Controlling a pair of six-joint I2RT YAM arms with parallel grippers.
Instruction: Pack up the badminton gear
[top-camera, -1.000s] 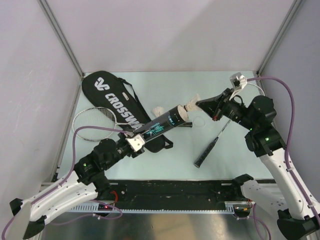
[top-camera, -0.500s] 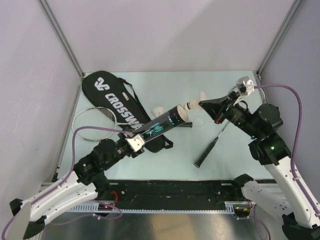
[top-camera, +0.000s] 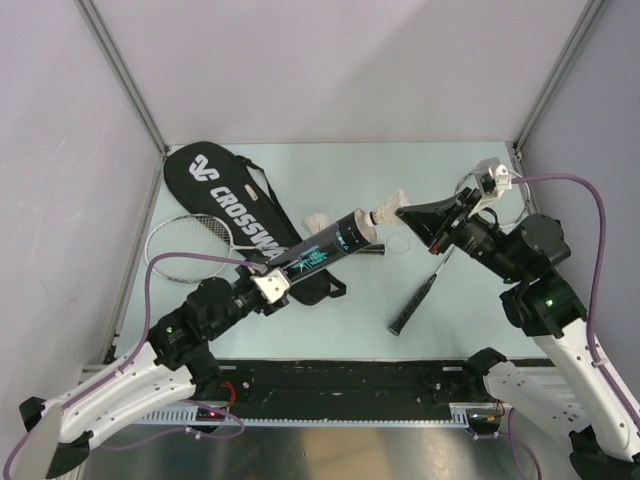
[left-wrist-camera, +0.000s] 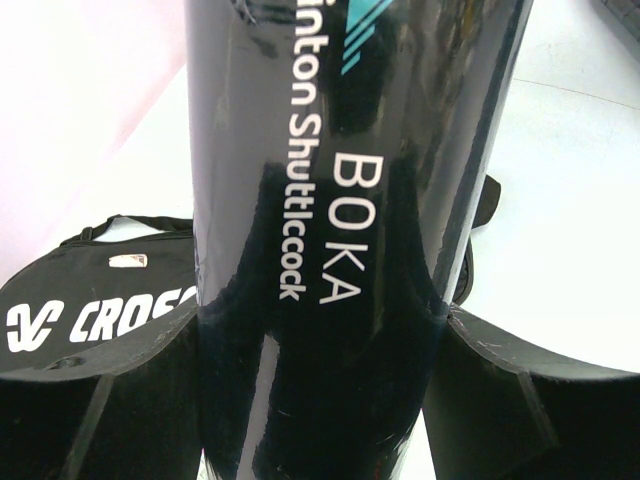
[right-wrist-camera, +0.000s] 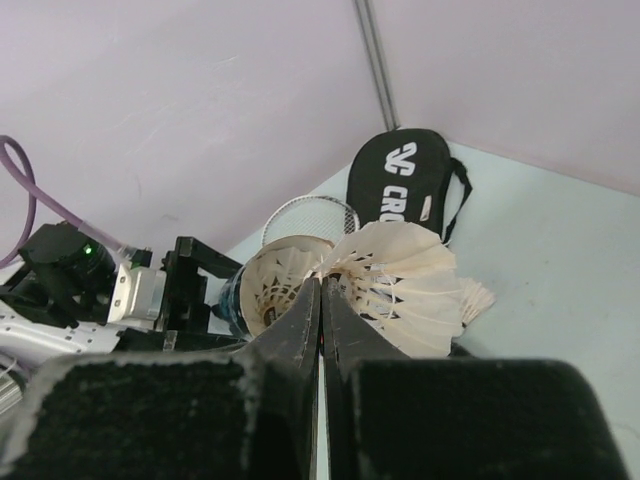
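My left gripper (top-camera: 280, 283) (left-wrist-camera: 320, 400) is shut on the lower end of the dark teal-printed tube (top-camera: 330, 245) (left-wrist-camera: 350, 200) and holds it tilted, open mouth toward the right. My right gripper (top-camera: 405, 211) (right-wrist-camera: 322, 290) is shut on the feather edge of a white shuttlecock (top-camera: 387, 209) (right-wrist-camera: 400, 290), right at the tube's mouth (right-wrist-camera: 270, 290). White feathers show inside the mouth. Another shuttlecock (top-camera: 317, 221) (right-wrist-camera: 478, 298) lies by the black CROSSWAY bag (top-camera: 235, 200) (right-wrist-camera: 400, 175). One racket (top-camera: 190, 245) lies left by the bag. The other racket's handle (top-camera: 415, 298) lies right, its head under my right arm.
Grey walls with metal corner posts (top-camera: 125, 80) close in the table on three sides. A black rail (top-camera: 340, 385) runs along the near edge between the arm bases. A purple cable (top-camera: 585, 215) loops beside my right arm.
My right arm has drawn back to the right and risen a little. The shuttlecock stays pinched at the tube's mouth. The left arm and the tube have not moved.
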